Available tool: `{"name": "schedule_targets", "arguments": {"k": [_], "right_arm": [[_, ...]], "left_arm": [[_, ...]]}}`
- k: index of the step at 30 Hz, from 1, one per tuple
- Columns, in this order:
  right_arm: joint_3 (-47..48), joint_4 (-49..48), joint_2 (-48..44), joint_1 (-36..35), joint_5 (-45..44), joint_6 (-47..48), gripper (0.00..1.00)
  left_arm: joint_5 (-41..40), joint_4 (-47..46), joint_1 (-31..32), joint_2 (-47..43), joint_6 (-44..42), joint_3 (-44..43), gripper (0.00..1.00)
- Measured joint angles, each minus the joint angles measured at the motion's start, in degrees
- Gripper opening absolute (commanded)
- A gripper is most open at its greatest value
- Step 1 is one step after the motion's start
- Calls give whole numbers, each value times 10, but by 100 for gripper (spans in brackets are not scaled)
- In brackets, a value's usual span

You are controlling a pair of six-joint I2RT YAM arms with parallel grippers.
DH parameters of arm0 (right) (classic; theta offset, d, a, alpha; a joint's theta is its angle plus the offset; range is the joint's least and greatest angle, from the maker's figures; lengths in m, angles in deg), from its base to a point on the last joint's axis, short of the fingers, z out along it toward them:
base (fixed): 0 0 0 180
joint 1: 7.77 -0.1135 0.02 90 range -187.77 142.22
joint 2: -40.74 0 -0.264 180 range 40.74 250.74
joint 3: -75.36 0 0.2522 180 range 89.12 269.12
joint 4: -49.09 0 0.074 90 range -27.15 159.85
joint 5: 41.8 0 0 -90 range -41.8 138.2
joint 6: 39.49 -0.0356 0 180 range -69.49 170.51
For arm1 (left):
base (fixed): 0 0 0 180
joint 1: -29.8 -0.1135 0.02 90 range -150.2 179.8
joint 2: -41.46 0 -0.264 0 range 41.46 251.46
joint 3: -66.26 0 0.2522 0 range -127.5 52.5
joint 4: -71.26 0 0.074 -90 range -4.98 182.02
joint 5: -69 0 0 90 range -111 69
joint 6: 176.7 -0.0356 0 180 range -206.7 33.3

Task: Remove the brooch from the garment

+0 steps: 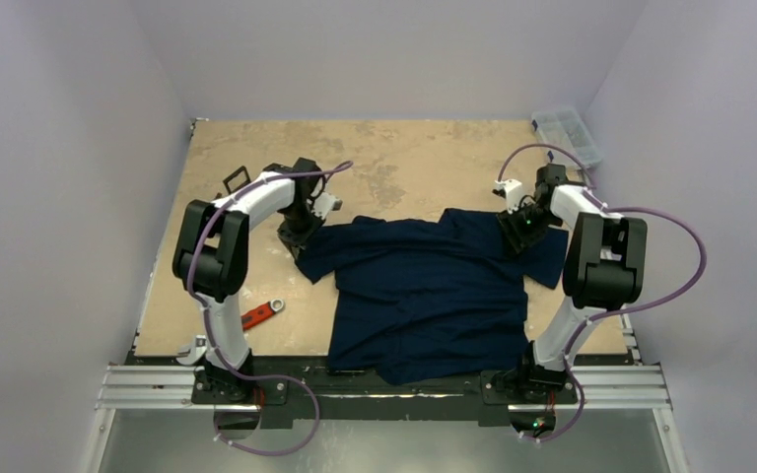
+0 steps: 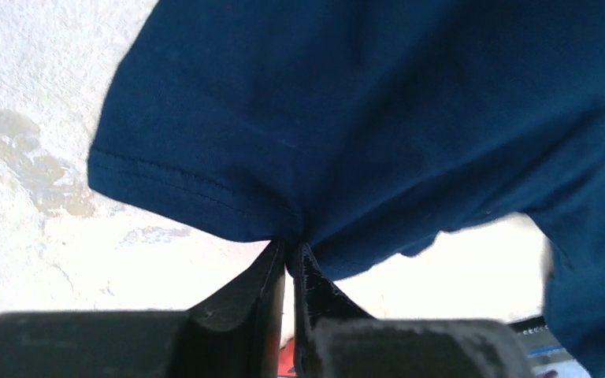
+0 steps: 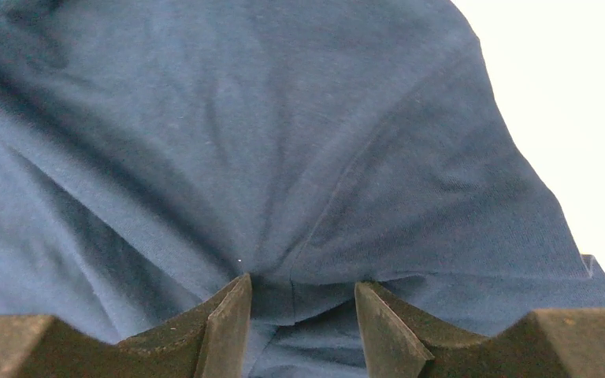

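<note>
Oddly, no brooch showed: left end effector (image 2: 290, 256) pinched the shirt's (image 1: 429, 291) sleeve hem, right end effector (image 3: 302, 293) gaped half-wide over cloth.

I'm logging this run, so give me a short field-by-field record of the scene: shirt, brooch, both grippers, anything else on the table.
garment: navy T-shirt, spread on the table
brooch: not visible in any view
left gripper: shut on the sleeve hem
right gripper: jaws apart, fabric bunched between them; grip uncertain
other items: red-handled tool left of the shirt; clear box at far right corner
</note>
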Motion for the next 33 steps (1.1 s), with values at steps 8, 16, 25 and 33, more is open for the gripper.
{"name": "schedule_targets", "arguments": {"k": [8, 16, 25, 33], "right_arm": [[84, 101, 9, 3, 76, 28, 61], [171, 98, 26, 3, 122, -1, 70], [189, 65, 90, -2, 112, -35, 74], [190, 30, 125, -16, 86, -38, 66]], "left_arm": [[130, -15, -1, -60, -23, -91, 47], [179, -55, 63, 60, -14, -326, 46], [166, -43, 115, 186, 16, -334, 43], [186, -55, 100, 178, 44, -326, 42]]}}
